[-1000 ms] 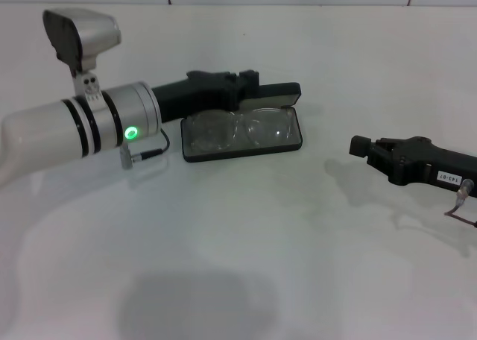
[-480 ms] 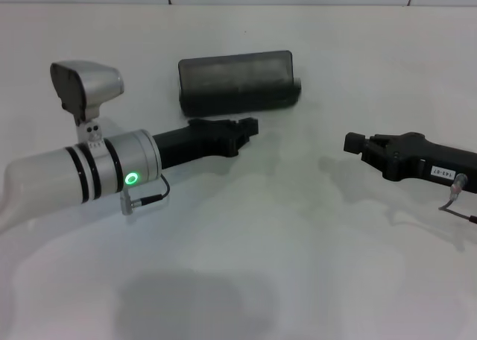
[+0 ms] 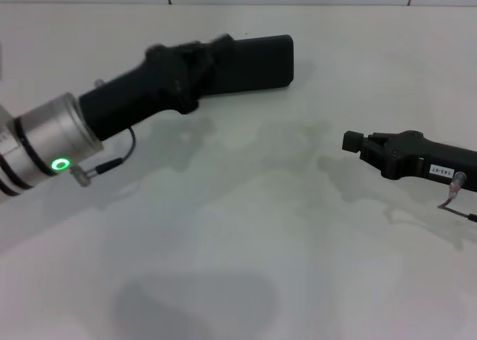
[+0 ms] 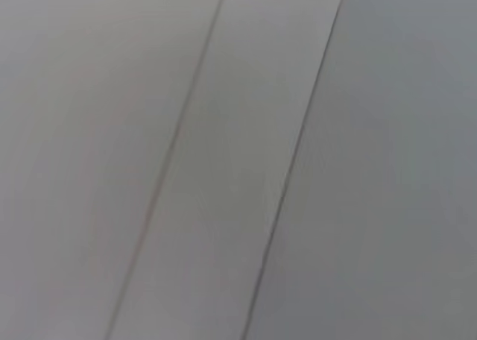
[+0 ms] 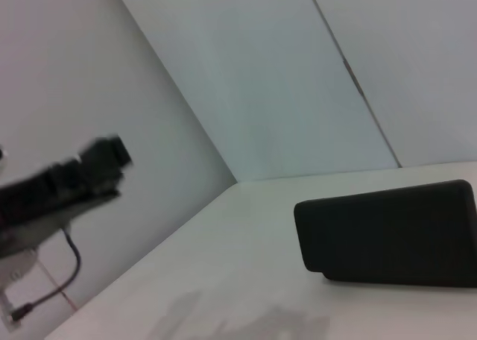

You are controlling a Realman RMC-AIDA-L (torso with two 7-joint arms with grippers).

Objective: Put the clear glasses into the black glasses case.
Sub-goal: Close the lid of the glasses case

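The white table (image 3: 246, 228) carried the matte black rectangular glasses case (image 3: 257, 63), lid shut; the clear glasses were out of sight, presumably inside. The left gripper (image 3: 195, 57) overlapped it, opening unclear; the right gripper (image 3: 358, 143) sat apart, apparently empty.

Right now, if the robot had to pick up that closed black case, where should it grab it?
Probably across the narrow width of the black glasses case, coming from above. It lies flat and closed on the table; its right end is free, while the left claw overlaps its left end.
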